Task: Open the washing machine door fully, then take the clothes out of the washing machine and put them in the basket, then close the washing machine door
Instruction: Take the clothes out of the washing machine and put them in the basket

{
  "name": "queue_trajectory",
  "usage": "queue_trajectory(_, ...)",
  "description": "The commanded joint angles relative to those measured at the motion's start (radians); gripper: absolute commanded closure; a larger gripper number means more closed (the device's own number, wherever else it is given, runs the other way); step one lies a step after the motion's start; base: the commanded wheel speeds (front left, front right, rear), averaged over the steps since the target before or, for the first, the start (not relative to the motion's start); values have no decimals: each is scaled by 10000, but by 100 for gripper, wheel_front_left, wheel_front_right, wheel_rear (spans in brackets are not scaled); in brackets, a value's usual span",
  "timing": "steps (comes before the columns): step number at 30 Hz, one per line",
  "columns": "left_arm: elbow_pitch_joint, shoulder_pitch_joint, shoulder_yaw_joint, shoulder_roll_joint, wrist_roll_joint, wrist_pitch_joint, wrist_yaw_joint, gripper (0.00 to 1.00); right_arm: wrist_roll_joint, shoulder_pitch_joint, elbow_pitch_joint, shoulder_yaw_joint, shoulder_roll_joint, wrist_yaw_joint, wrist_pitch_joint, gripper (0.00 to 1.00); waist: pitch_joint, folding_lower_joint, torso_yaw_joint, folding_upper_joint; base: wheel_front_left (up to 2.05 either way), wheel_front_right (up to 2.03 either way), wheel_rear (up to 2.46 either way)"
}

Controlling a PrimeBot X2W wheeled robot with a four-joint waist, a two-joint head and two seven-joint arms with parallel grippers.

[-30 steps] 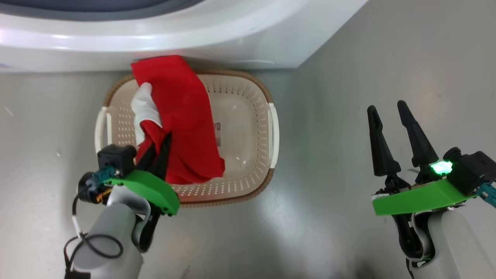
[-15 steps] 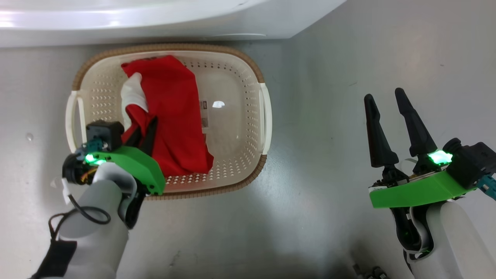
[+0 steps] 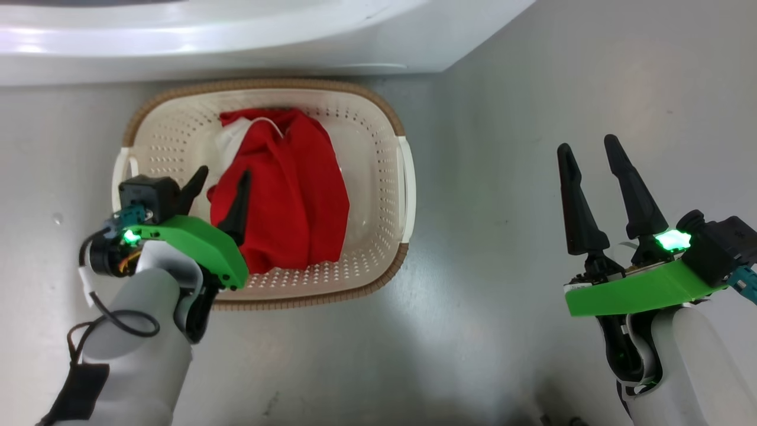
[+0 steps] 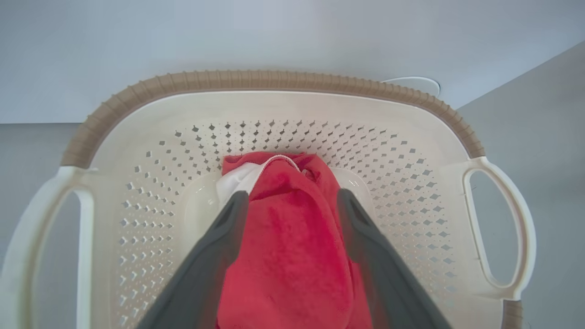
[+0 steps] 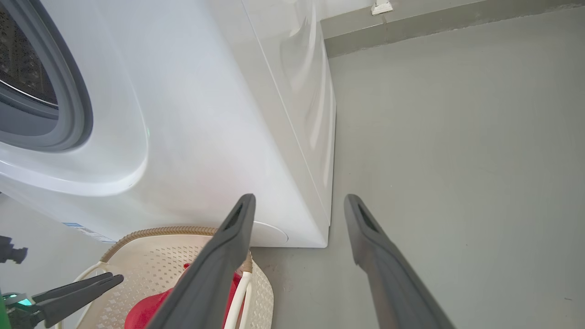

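The red clothes (image 3: 290, 189) lie bunched in the cream basket (image 3: 266, 84), with a white panel showing at their far edge. My left gripper (image 3: 223, 174) hangs open over the basket's near left side. In the left wrist view its fingers (image 4: 219, 246) stand spread on either side of the clothes (image 4: 288, 237), which lie below them in the basket (image 4: 256, 80). My right gripper (image 3: 588, 144) is open and holds nothing, over the floor well to the basket's right. The washing machine (image 5: 205, 114) shows its grey ring (image 5: 77, 105) and dark drum (image 5: 23, 59). The washing machine door is out of view.
The basket stands on the grey floor (image 3: 485, 331) right against the washing machine's white front (image 3: 236, 47). In the right wrist view the floor (image 5: 457, 160) runs past the machine's right side to a wall base (image 5: 434, 23). A small blue label (image 5: 87, 230) sits low on the machine.
My left gripper has opened and let go of the red clothes, which dropped and settled in the basket. The head view shifted. My right gripper has stayed in place, open.
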Motion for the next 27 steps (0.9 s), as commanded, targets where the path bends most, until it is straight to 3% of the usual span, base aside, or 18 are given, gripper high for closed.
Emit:
queue_trajectory(1, -251, 499, 346, 377, -48, -82, -56, 0, -51, 226, -146, 156, 15, 48, -63, 0, -378, 0, 66, -1, 0, 0, 0)
queue_trajectory(27, -4198, 4033, 3139, -19, 2097, -82, -56, 0, -464, 1710, 670, 58, 15, 48, -63, 0, -4329, 0, 359, -1, 0, 0, 0)
